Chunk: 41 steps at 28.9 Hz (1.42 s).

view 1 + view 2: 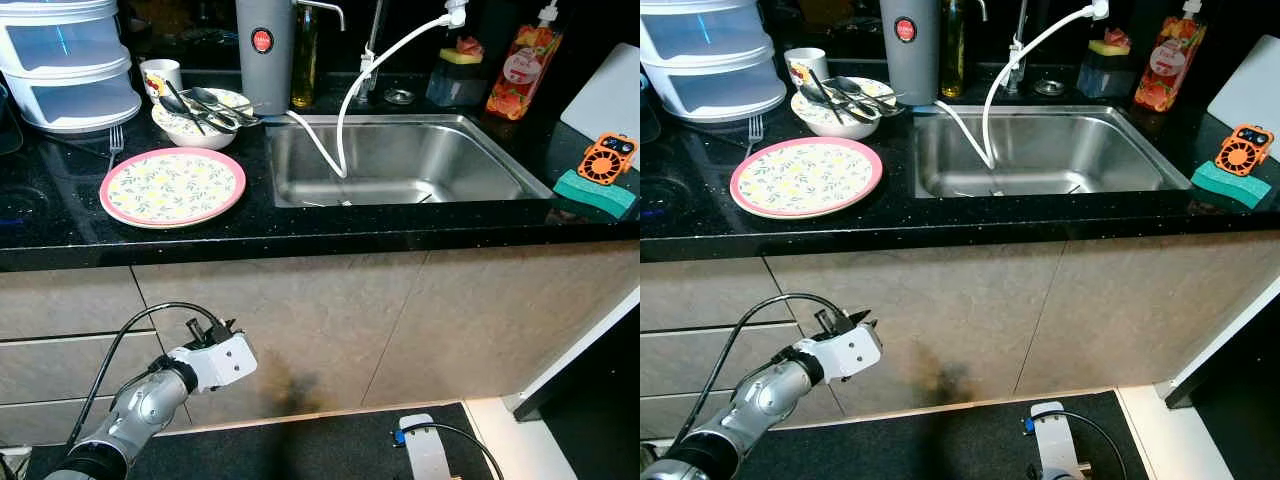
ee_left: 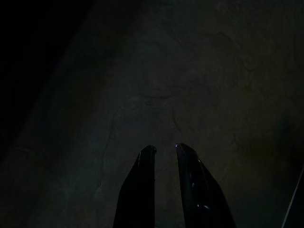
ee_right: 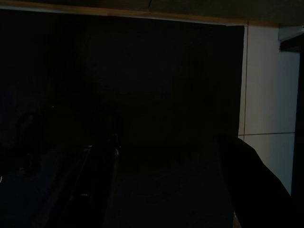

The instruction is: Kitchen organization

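On the black tabletop (image 1: 330, 232), left of the sink (image 1: 400, 160), a pink-rimmed floral plate (image 1: 172, 186) is lying flat and unheld, with a fork (image 1: 114, 145) just beside its far edge. Behind it a white bowl (image 1: 200, 120) is holding several spoons and utensils, and a small mug (image 1: 161, 75) is standing just beyond that. A white hose (image 1: 350, 110) is drooping from the tap into the basin. To the far right a green sponge (image 1: 596, 192) is carrying an orange fan-shaped gadget (image 1: 607, 157).

Well below the counter edge, the left gripper (image 2: 164, 149) is hanging in front of the cabinet face, its two black fingers (image 2: 142, 190) nearly together with a narrow gap and nothing between them. The right gripper is sitting low near the dark floor mat; its wrist view is too dark, so I cannot tell its state.

Judging from this, no dish is being handled yet. The risk ahead: raising the left arm close to the cabinet could be catching the tabletop's overhang, and a careless reach could be nudging the plate into the bowl or tipping the loose utensils
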Motion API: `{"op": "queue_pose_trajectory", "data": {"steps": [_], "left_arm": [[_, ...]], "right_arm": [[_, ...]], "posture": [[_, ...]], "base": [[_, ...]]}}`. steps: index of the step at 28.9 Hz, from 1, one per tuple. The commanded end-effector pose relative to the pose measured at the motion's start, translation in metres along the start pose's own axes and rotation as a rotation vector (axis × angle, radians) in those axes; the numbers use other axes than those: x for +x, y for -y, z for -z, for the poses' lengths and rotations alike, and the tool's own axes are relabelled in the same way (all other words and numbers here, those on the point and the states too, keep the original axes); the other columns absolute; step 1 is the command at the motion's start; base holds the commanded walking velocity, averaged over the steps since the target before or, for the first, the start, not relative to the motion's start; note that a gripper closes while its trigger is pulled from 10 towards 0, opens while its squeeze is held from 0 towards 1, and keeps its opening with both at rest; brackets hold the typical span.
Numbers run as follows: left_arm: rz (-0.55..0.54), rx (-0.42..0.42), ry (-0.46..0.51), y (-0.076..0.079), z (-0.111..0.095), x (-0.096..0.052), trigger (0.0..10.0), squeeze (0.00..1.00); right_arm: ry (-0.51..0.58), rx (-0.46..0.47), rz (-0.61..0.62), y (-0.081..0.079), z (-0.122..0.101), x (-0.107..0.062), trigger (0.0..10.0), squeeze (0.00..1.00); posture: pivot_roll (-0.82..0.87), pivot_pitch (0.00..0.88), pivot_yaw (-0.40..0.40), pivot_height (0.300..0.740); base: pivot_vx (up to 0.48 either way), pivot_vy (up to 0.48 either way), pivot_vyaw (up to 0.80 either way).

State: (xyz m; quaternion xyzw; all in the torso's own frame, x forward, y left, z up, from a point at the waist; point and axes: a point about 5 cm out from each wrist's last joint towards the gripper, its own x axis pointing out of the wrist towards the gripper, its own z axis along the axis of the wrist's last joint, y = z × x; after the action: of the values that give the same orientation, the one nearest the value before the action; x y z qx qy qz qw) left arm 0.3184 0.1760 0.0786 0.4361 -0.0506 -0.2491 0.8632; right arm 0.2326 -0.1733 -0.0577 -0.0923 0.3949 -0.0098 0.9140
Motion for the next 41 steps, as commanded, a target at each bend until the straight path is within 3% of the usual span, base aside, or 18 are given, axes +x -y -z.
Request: {"op": "queue_pose_trajectory", "data": {"steps": [1,41], "left_arm": [[0.031,0.014,-0.013,0.0051,0.0037,-0.0028,10.0,0.00],[0.026,0.015,-0.013,0.0037,0.0040,-0.0036,10.0,0.00]], "right_arm": [[-0.032,-0.001,-0.006,-0.0015,0.0079,-0.0012,10.0,0.00],[-0.048,0.023,-0.022,-0.0034,0.0097,-0.0014,10.0,0.00]], "posture": [[0.07,0.145,-0.037,0.740],[0.08,0.163,-0.039,0.740]], "base": [[0.000,0.000,0.00],[0.000,0.000,0.00]]}}
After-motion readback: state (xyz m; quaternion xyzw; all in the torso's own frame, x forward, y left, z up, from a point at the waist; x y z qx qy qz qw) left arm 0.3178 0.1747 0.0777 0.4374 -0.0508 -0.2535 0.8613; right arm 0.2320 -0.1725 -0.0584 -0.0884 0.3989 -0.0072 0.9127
